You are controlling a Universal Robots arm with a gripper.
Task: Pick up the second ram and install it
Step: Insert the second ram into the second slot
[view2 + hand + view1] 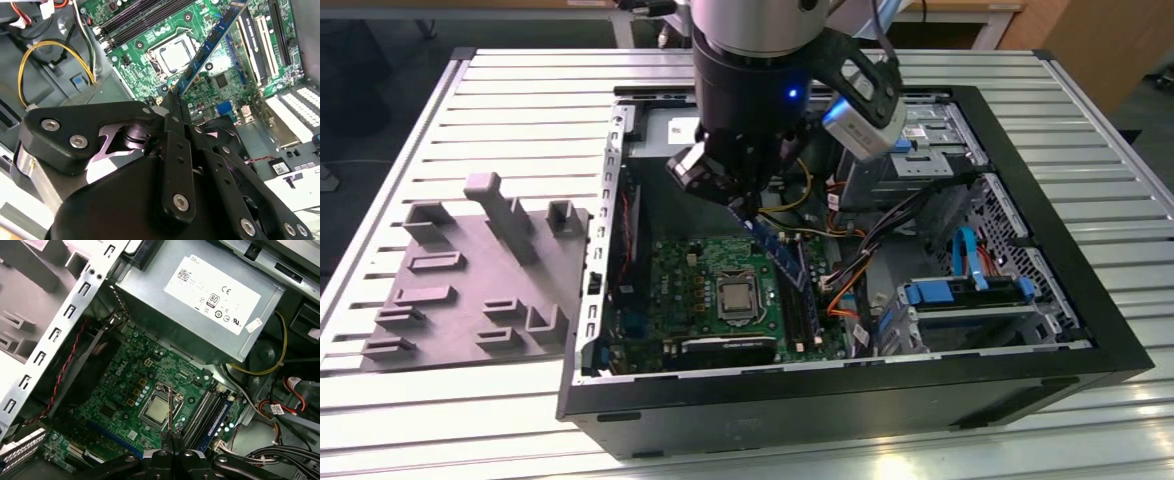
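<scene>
Open computer case (854, 395) on tabletop (520, 90), green motherboard (700, 290) inside. End effector (172, 97) is clamped on second ram (212, 42), tilted over memory slots (205, 412) beside CPU (738, 297). Risk: the tilt misaligns it and it jams in the slot.

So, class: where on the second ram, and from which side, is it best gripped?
Grip the second ram probably across its flat faces at one short end, approaching along its length, as the gripper holds it. It is thin and flat, so only the faces offer purchase, and its long edges are left free over the motherboard.
</scene>
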